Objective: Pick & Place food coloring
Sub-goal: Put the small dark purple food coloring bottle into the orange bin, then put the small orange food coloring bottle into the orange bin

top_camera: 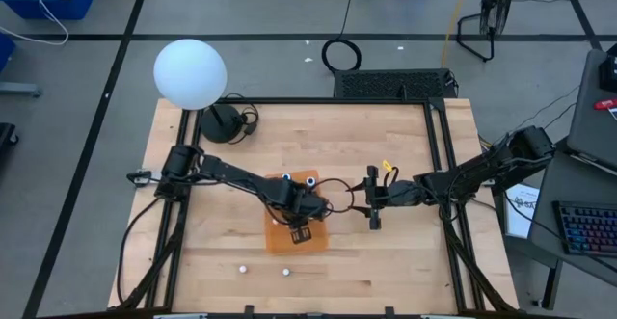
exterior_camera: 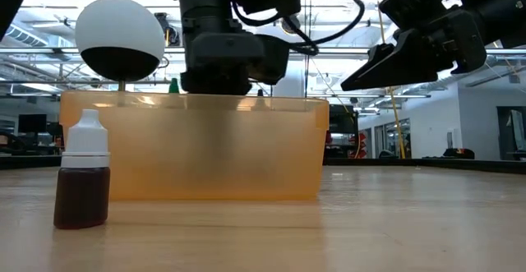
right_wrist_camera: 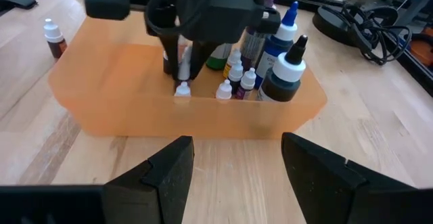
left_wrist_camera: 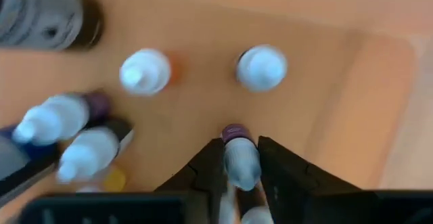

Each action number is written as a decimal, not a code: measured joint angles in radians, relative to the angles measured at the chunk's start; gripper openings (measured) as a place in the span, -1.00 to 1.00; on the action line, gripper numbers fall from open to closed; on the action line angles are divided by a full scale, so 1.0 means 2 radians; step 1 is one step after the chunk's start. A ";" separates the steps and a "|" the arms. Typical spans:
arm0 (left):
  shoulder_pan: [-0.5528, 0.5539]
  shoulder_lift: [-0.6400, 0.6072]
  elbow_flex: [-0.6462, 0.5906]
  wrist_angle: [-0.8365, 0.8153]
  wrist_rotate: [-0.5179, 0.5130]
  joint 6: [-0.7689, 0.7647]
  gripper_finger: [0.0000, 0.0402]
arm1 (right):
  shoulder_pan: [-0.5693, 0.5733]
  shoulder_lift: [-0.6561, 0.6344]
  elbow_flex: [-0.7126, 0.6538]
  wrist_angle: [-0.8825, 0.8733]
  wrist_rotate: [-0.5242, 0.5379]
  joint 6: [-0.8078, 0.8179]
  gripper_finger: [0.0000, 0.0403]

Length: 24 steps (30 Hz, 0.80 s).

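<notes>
Over the translucent orange plastic bin (top_camera: 280, 239) on the wooden desk (top_camera: 405, 252), the left pincer (left_wrist_camera: 238, 158) reaches down inside and is clenched on a tiny purple-collared food coloring bottle (left_wrist_camera: 240, 160), seen from both wrists. The right wrist view shows more small white-capped bottles (right_wrist_camera: 233, 82) crowded in the bin beside a dark bottle (right_wrist_camera: 284, 75). The right pincer (right_wrist_camera: 237, 163) hovers released just beside the bin. The low and right wrist views show a brown dropper bottle (exterior_camera: 82, 182) upright on the desk outside the bin.
</notes>
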 joint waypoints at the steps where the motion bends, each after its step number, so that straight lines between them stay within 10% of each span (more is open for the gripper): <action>1: 0.000 0.001 0.000 0.005 0.003 0.001 -0.49 | 0.000 0.000 0.000 -0.002 0.000 0.000 0.05; 24: -0.082 -0.124 0.038 -0.162 0.062 -0.113 -0.14 | 0.000 0.000 0.000 -0.021 0.000 0.002 0.05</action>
